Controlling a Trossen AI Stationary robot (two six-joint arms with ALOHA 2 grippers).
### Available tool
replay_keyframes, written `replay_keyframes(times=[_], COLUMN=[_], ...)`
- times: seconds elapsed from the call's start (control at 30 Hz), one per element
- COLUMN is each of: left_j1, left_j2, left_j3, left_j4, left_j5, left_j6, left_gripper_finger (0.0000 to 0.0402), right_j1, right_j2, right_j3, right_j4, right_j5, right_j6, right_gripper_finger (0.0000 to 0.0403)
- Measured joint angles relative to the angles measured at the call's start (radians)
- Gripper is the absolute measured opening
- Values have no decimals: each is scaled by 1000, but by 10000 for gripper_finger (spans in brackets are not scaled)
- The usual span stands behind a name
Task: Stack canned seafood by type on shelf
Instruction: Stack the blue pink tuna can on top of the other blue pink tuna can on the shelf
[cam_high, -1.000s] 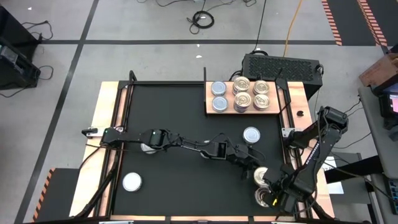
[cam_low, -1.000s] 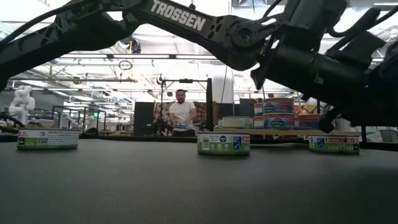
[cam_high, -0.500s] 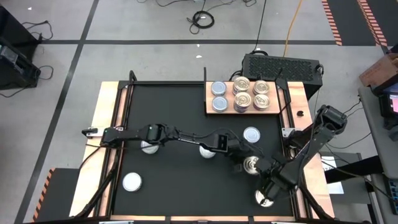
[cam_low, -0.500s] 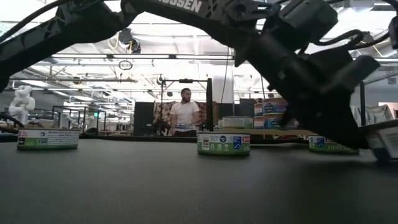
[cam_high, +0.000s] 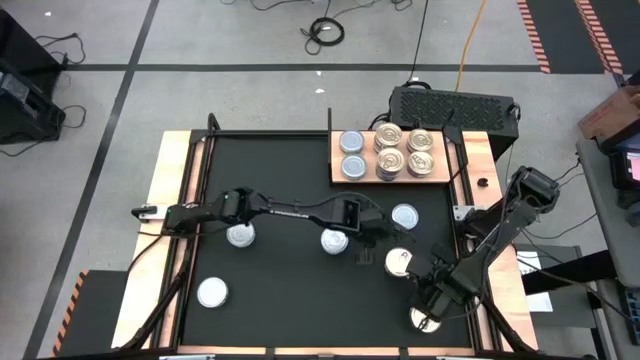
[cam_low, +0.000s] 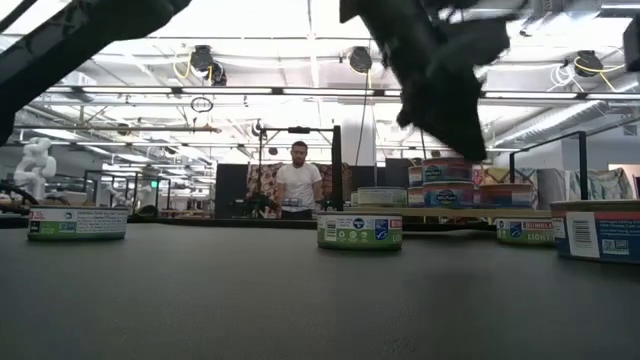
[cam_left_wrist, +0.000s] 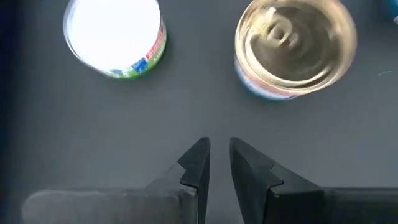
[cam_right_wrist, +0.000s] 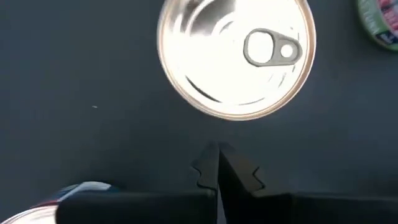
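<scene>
One gold-topped tin (cam_high: 400, 263) now lies free on the black mat (cam_high: 280, 170). A second ago the left pincer (cam_high: 368, 240) was down beside it nearer the front right corner. The tin has since shifted a little toward the middle, and the pincer has drawn back off it; its jaws stand narrowly apart and hold nothing. The right pincer (cam_high: 436, 296) has eased up from the corner. It hangs shut and empty, just beside the same tin, over another tin (cam_high: 425, 318) at the front edge. The gold tin appears to have been nudged into easier reach rather than picked up, so it has yet to be carried to the shelf (cam_high: 395, 178). Four plain-topped tins also lie loose: one at front left (cam_high: 212, 292), one under the left arm (cam_high: 240, 235), one mid-mat (cam_high: 333, 241) and one closer to the shelf (cam_high: 405, 216). The mat is flat and matte and covers most of the wooden counter (cam_high: 175, 200). At the back right, the shelf carries plain tins (cam_high: 352, 155) on one side and gold ones (cam_high: 405, 150) on the other, some stacked. The sort by type is thus partly done. Beyond the counter is an open workshop with ceiling lights, where a person (cam_low: 298, 185) stands well away.
</scene>
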Motion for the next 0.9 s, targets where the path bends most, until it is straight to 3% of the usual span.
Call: replay_keyframes(times=[0.1,0.2,0.27,0.6,0.9], left_j1=[20,40,44,39,1], left_j2=[-23,-10,0,19,64], left_j3=[0,-2,-3,-3,-4], left_j4=[42,169,231,193,212], left_j5=[87,251,299,265,273], left_j6=[-55,-194,-292,-388,-429], left_gripper_finger=[66,66,66,66,68], right_j1=[59,136,187,366,393], right_j2=[-28,-46,-52,-52,-52], right_j3=[3,3,3,4,4], right_j4=[-5,-9,-9,-30,-40], right_j5=[86,182,234,455,420], right_j6=[44,117,166,317,371], right_gripper_finger=[0,0,0,0,0])
